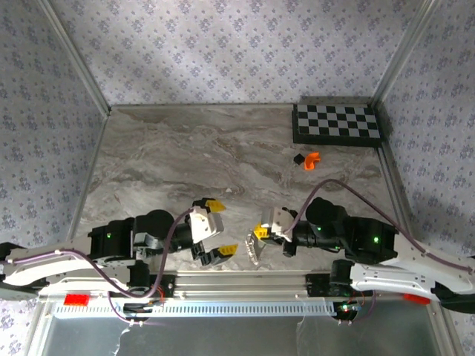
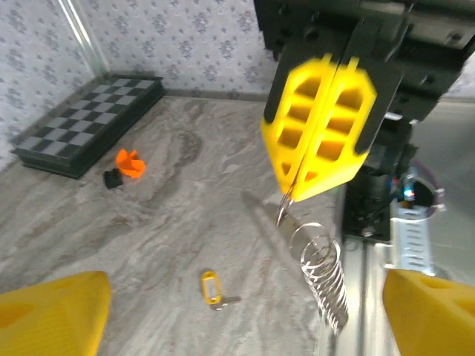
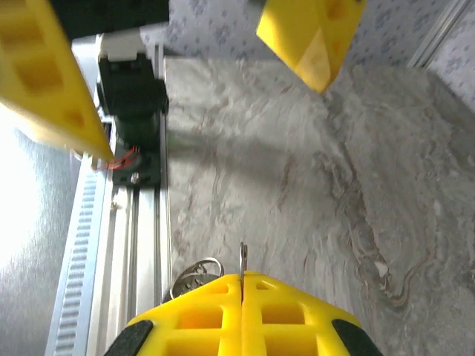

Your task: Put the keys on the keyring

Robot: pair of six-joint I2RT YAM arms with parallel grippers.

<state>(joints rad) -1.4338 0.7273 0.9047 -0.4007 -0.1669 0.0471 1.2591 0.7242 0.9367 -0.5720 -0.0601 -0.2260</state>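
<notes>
Laboratory test cell: grey marble-patterned desk [image 1: 223,148] enclosed by floral-papered wall panels [image 1: 223,44] on aluminium framing [image 1: 74,53].

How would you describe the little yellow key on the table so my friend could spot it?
Start at the marbled tabletop, then find the shut right end effector dangling the keyring. Near it, flat on the table, lies the yellow-headed key: slim with a silvery tip, unlike the chunky orange piece by the chessboard.
</notes>
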